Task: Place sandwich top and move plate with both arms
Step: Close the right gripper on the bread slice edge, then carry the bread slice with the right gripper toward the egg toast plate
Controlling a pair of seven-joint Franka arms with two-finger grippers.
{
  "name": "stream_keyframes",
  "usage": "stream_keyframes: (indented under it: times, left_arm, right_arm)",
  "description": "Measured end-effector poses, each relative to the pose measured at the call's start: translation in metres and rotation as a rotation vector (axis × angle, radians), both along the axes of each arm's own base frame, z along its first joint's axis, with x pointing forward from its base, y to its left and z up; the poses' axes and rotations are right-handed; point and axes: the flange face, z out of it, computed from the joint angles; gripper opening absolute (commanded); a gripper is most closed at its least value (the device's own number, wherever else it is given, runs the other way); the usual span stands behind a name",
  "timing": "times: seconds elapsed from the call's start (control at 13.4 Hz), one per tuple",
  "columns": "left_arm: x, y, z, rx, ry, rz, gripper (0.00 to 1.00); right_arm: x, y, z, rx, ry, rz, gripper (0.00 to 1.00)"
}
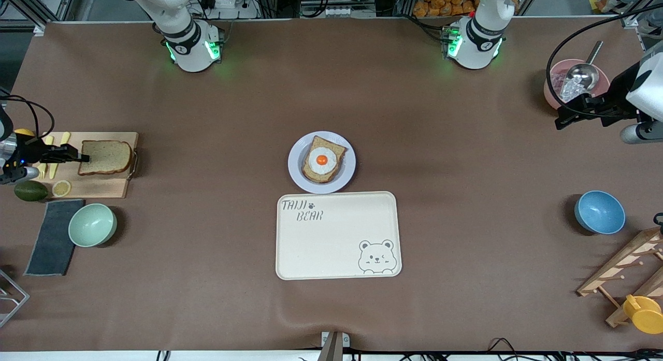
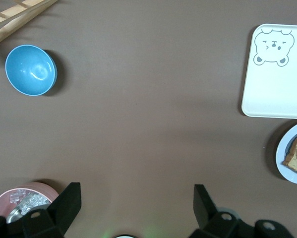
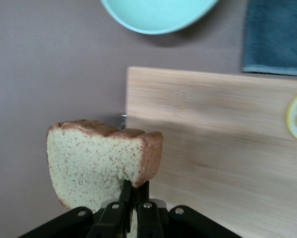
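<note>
The right end effector point(image 3: 131, 208), shut on one edge of the sandwich top point(image 1: 106, 157) over the cutting board point(image 1: 111, 187) at the right arm's tabletop edge, could let it droop or slip, while the left end effector point(image 2: 133, 208) waits open.

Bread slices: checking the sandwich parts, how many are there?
2. The sandwich top is pinched in the right claw over the cutting board; the egg-topped slice lies on the plate.
</note>
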Motion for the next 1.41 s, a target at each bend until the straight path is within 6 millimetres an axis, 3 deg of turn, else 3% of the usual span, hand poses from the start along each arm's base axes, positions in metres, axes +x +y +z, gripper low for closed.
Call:
stream_keyframes:
  times: [0.45,0.97,1.12,1.41]
  left_arm:
    - [0.000,0.001,0.000,0.000,0.000,0.003,1.00]
    - [0.000,0.002,0.001,0.000,-0.002,0.004,1.00]
    - [0.000,0.002,0.001,0.000,-0.003,0.004,1.00]
    - [0.000,0.003,0.002,0.000,-0.003,0.005,1.00]
  right_arm:
    - [0.029,0.072,0.039,-0.012,0.038,0.029,0.00]
    - [0.040,0.141,0.069,0.014,0.066,0.041,0.00]
    - [0.042,0.163,0.068,0.029,0.076,0.047,0.00]
    - [0.051,0.225,0.063,0.036,0.116,0.039,0.00]
